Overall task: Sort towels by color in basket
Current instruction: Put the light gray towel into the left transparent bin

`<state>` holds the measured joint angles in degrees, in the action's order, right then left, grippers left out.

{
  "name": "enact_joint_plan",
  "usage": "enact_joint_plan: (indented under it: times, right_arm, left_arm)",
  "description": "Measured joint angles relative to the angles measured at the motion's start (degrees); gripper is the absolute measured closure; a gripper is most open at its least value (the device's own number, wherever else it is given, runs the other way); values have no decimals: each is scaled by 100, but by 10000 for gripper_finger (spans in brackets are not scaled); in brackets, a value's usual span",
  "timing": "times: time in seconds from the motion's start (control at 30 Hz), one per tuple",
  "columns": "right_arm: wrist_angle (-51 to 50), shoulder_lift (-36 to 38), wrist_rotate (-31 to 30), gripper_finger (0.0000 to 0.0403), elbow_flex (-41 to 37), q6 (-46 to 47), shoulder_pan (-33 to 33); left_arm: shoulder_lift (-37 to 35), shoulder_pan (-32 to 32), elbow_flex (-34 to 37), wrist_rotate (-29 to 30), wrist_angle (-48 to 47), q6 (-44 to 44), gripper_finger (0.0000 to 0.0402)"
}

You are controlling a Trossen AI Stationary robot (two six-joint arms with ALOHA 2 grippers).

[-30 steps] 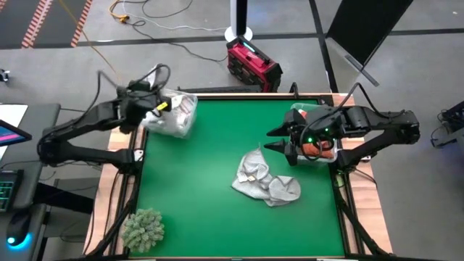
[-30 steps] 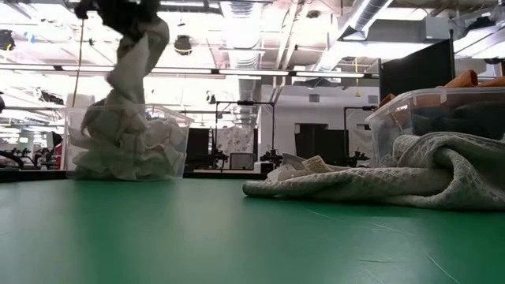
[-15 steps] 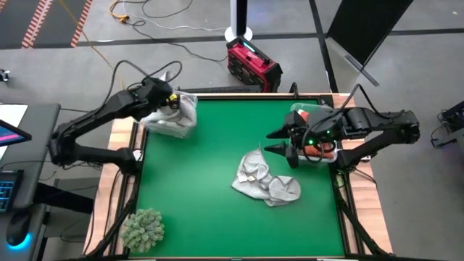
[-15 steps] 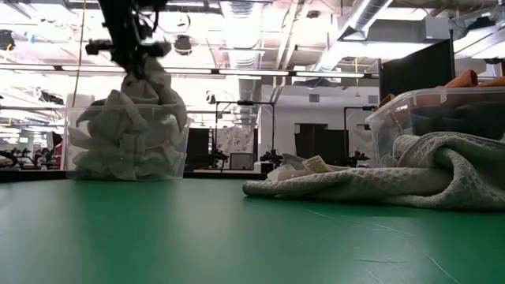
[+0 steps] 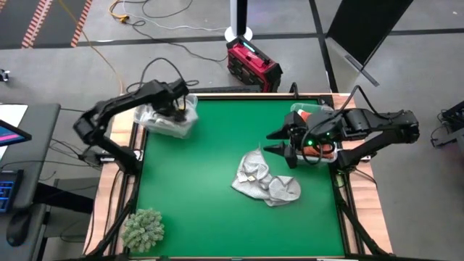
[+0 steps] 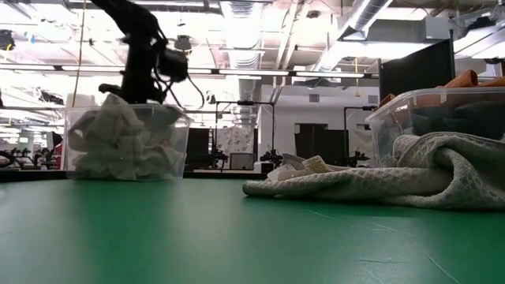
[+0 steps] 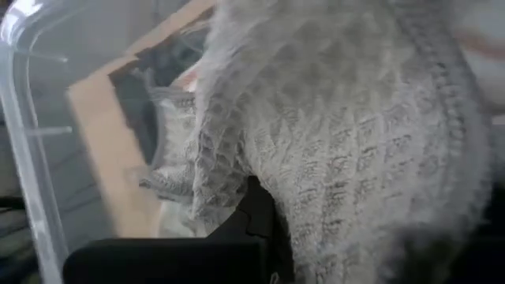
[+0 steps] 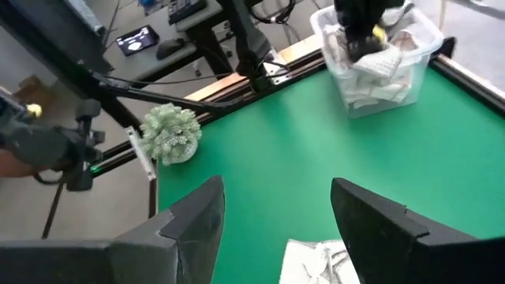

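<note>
A clear bin at the table's far left corner holds a heap of white and light towels. My left gripper reaches down into it, shut on a light waffle-knit towel; the right wrist view shows that arm over the bin. A pile of light grey towels lies crumpled on the green mat right of centre. My right gripper hangs open above the mat beside that pile, with nothing between its fingers. A second clear bin at the right edge holds rust-orange cloth. My left gripper holds the waffle-knit towel by a bunched fold that drapes over its dark finger; the cloth hides the pinch itself. The fingers come from above, slanting down into the bin. The towel rests slack on the heap inside the bin.
A fuzzy grey-green clump sits at the table's near left corner. A red box stands on the floor past the far edge. Bare green mat lies between the left bin and the towel pile.
My left gripper has swung toward the table's right and sunk down into the left bin, tipping its fingers downward. The light towel that hung long below it, above the bin, has come down with it and now lies bunched on the heap inside.
</note>
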<state>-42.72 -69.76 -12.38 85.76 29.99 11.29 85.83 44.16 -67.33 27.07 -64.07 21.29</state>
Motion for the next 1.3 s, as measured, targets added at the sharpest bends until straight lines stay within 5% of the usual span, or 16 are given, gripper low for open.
enact_joint_plan:
  times: [0.37,0.63,0.97,1.13,1.3]
  right_arm:
    - [-7,0,-330,143,0,154,-2]
    - [-10,0,-448,143,0,126,-13]
    - [-9,0,-448,143,0,14,-11]
    - [-10,0,-448,143,0,-68,-66]
    - [-9,0,-448,143,0,-62,-178]
  left_arm:
    - [1313,-81,-17,311,29,-344,330]
    - [1341,-384,-46,369,0,-825,246]
    - [92,-417,-420,245,-435,-929,160]
    - [-862,-418,-525,-216,-438,-380,150]
    - [-1851,-689,-538,-654,515,-237,150]
